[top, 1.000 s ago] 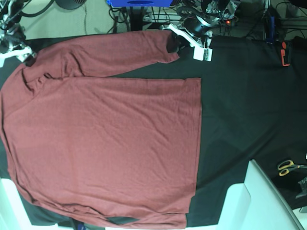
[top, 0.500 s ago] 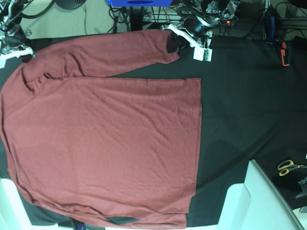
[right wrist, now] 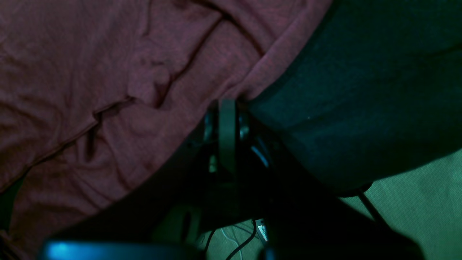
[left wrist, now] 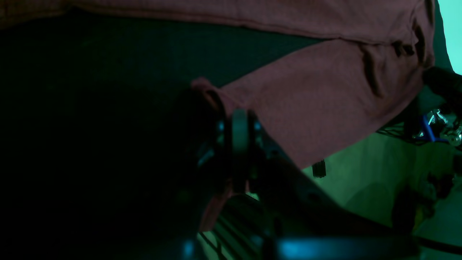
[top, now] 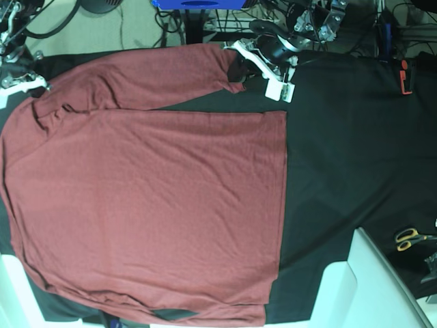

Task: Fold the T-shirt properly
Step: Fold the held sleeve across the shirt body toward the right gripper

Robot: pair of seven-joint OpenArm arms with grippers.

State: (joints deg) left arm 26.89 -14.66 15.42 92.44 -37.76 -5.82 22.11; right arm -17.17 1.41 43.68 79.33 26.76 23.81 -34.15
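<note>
- Where our left fingers point(left wrist: 240, 144) come together, they are pressed shut on the cuff end of the brick-red knit long-sleeved T-shirt point(top: 150, 205), the sleeve edge pinched between them in the left wrist view.
- Our right fingers point(right wrist: 227, 122) are likewise closed, nipping the shirt's fabric at its edge where the sleeve meets the shoulder, just where the red cloth borders the black cloth sheet point(right wrist: 361, 90).
- From the base view we see the left fingers point(top: 240, 65) at the far end of the upper sleeve, near the desk's back edge, with the white gripper body just to their right.
- The right fingers point(top: 37, 85) sit at the top left corner of the shirt, beside the shoulder.
- Between the two grips, the upper sleeve stretches across the back of the desk, lying roughly level and slightly rumpled near the shoulder.
- The shirt's body lies flat and spread out on the black sheet point(top: 341, 171), filling the left and middle of the desk, its hem running as a straight vertical edge near the middle.
- The lower sleeve lies along the near edge; we cannot tell how any of it lies beneath the body.
- Well apart, at the right, lie yellow-handled scissors point(top: 410, 238), beside a white slanted panel point(top: 375, 287).
- A small red-and-black tool point(top: 406, 76) rests near the sheet's far right corner.
</note>
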